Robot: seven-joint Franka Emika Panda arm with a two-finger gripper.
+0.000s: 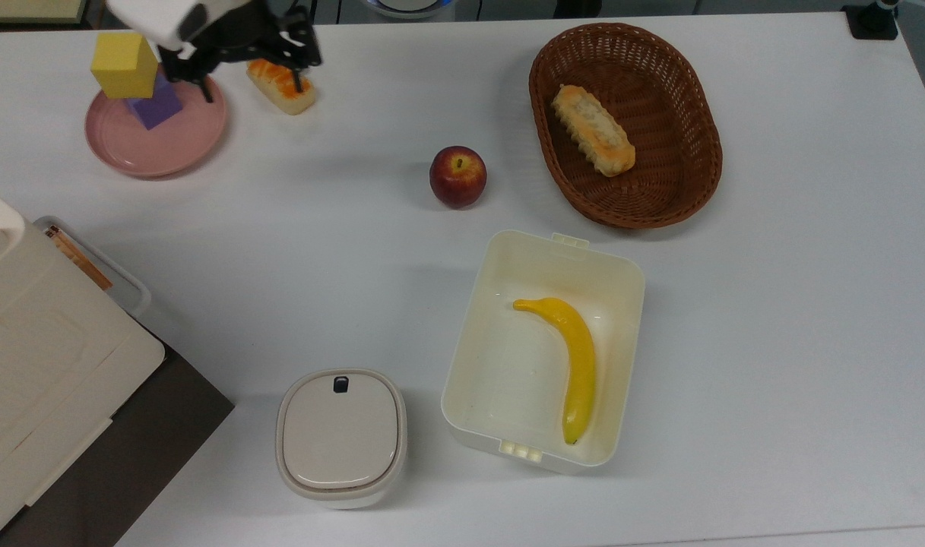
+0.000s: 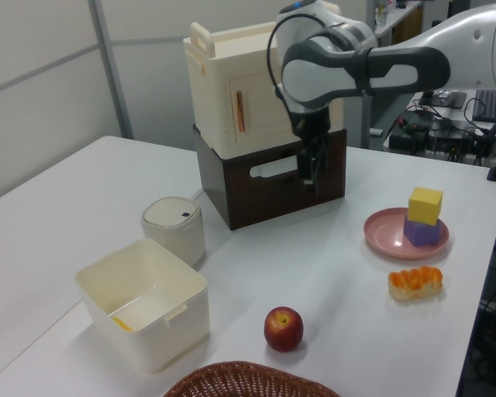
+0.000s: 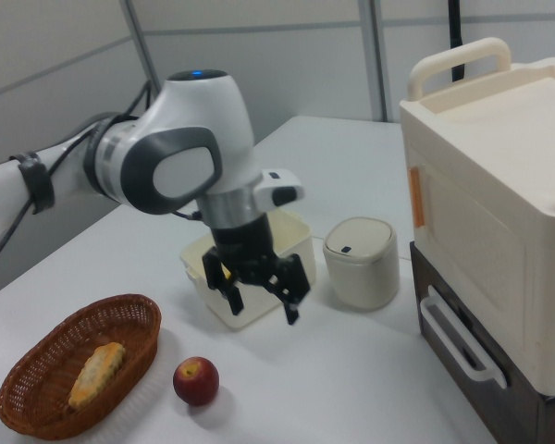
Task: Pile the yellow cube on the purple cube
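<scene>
The unmarked yellow cube (image 1: 124, 64) sits on the purple cube (image 1: 156, 106).

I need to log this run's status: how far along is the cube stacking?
Done: the yellow cube sits on the purple cube, on the pink plate. In hand: nothing; the gripper is open and empty, away from the stack in the left view. Left: nothing of the stacking itself appears to remain.
</scene>
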